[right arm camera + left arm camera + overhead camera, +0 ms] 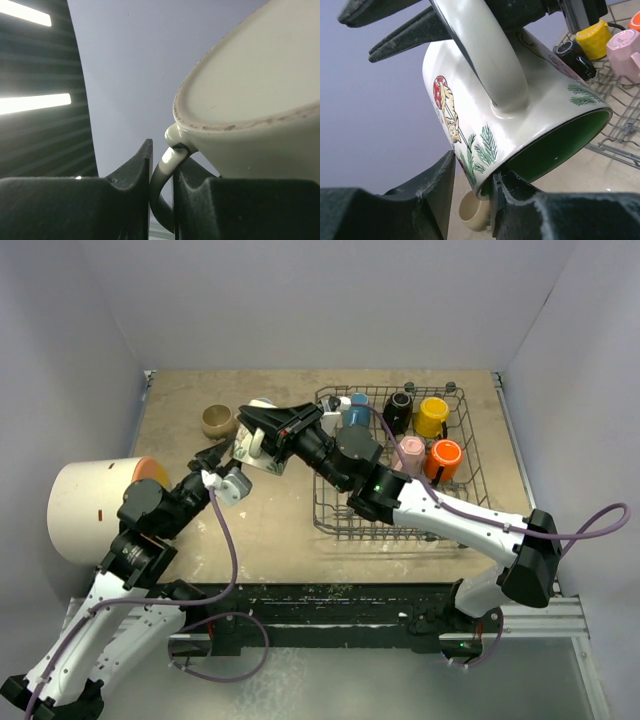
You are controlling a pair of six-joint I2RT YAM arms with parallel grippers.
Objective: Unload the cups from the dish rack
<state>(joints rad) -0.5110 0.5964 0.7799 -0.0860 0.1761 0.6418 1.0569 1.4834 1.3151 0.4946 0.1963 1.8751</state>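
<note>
Top external: fixed high behind both arm bases, looking down over the table (270,520) and dish rack (452,530). Left wrist: very close, facing the cream mug (520,115) with the rack behind. Right wrist: closer still, under that mug's base; all three share the mug.

Pale lavender-grey walls (330,300) on three sides of a worn tan desk (270,530). Black strip and metal rail (560,615) along the near edge. Two bright light bars (30,100) in the right wrist view.
</note>
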